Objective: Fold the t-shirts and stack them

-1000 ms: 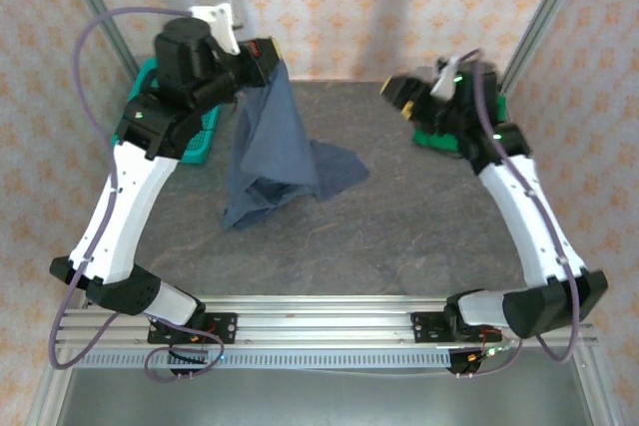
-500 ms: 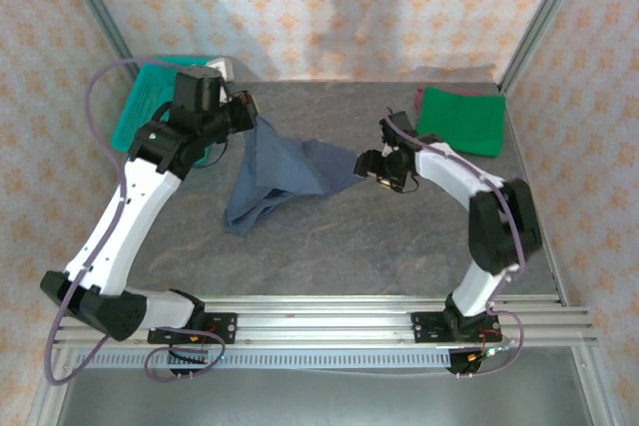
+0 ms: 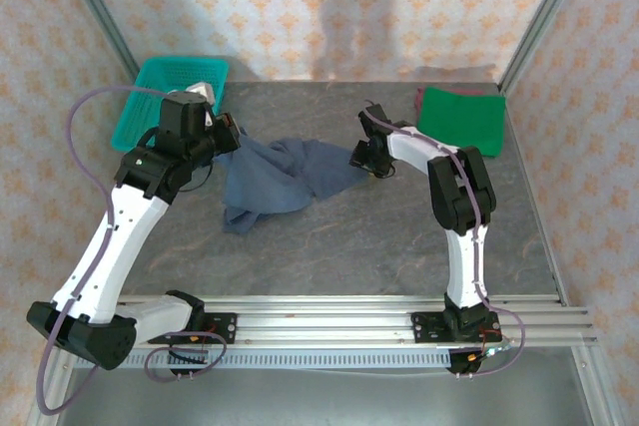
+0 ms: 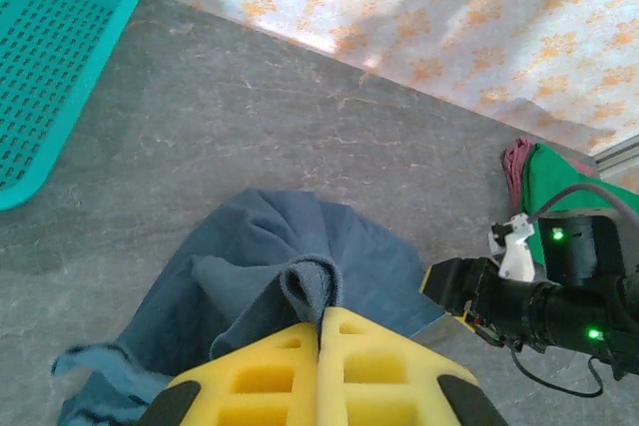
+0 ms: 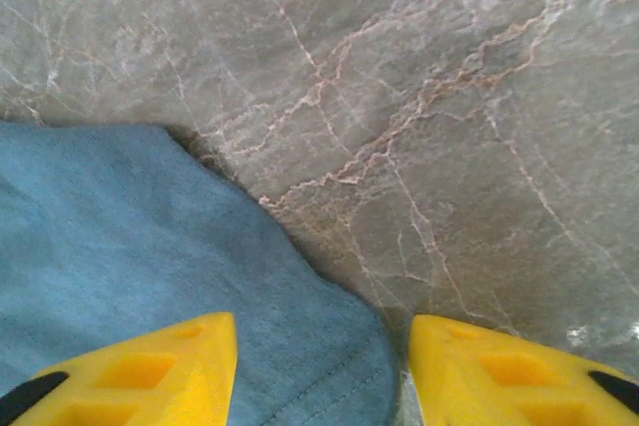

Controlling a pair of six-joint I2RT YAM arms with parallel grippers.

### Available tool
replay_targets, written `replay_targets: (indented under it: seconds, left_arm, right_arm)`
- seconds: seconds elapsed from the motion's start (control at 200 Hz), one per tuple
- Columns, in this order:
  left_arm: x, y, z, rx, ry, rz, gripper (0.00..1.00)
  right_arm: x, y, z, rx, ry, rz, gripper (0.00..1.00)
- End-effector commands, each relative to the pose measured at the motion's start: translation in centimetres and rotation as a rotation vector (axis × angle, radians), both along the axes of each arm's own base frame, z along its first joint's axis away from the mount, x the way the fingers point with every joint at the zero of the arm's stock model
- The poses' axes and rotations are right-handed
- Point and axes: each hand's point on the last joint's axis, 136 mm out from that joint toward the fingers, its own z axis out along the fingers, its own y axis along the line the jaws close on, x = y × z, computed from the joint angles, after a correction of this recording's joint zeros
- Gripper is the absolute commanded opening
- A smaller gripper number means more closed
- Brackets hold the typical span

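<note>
The dark slate-blue t-shirt [image 3: 285, 172] lies crumpled on the table's middle-left. My left gripper [image 3: 225, 137] is shut on a raised fold of it, seen up close in the left wrist view as a pinched ridge of shirt [image 4: 310, 281] between the yellow fingers [image 4: 379, 366]. My right gripper [image 3: 364, 157] is low at the shirt's right corner. In the right wrist view it [image 5: 318, 366] stands open, straddling the hemmed corner of the shirt [image 5: 120, 236]. The bright green t-shirt [image 3: 461, 119] lies folded flat at the back right.
A teal mesh basket [image 3: 175, 87] stands at the back left, just behind my left arm. A small maroon cloth [image 4: 517, 162] peeks out beside the green t-shirt [image 4: 579, 177]. Patterned walls and metal posts close the table's back and sides.
My left gripper has come down, lowering the hanging blue shirt onto the table. My right arm swung from the back right over to the shirt's right corner.
</note>
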Motion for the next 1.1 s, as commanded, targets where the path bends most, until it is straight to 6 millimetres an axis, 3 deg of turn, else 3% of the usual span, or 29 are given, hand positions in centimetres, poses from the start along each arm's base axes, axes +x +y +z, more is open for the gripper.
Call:
replay_targets:
  seconds: [0.0,0.11,0.19,0.225,0.305,0.465,0.575,0.711,0.816,0.896,1.096]
  left_arm:
    - [-0.9,1.2,0.6,0.003,-0.013,0.045,0.0]
    - [-1.1,1.6,0.8,0.01,-0.02,0.051,0.0]
    - [-1.1,1.7,1.4,0.014,-0.035,0.051,0.0]
    - [-1.1,1.8,1.8,0.014,-0.045,0.052,0.0]
    - [-0.9,2.0,2.8,0.019,-0.069,0.059,0.0]
    - [-0.2,2.1,5.6,0.009,-0.129,0.057,0.0]
    - [0.8,1.5,7.7,-0.01,-0.172,0.038,0.0]
    - [2.2,0.2,10.9,-0.063,-0.238,-0.008,0.0]
    - [3.9,-1.0,13.5,-0.108,-0.297,-0.043,0.0]
    - [5.7,-2.1,15.2,-0.125,-0.334,-0.078,0.0]
    - [11.1,-4.5,20.9,-0.128,-0.475,-0.163,0.0]
  right_arm:
    - [0.7,-0.1,-2.6,-0.051,0.025,-0.038,0.4]
    - [1.3,0.0,-2.6,-0.057,0.023,-0.056,0.17]
    - [2.1,-0.6,-0.9,-0.057,-0.015,-0.086,0.0]
    - [2.6,-1.1,0.3,-0.039,-0.042,-0.115,0.0]
    - [3.8,-2.3,5.0,0.03,-0.158,-0.173,0.0]
    - [4.6,-6.2,17.8,0.156,-0.419,-0.245,0.0]
    - [3.2,-9.3,26.0,0.215,-0.584,-0.284,0.0]
    - [0.0,-13.0,33.9,0.286,-0.742,-0.339,0.0]
    - [-2.6,-15.5,38.9,0.296,-0.839,-0.365,0.0]
    - [-3.3,-16.9,41.7,0.306,-0.897,-0.363,0.0]
    - [-0.2,-21.4,46.7,0.319,-1.024,-0.377,0.0]
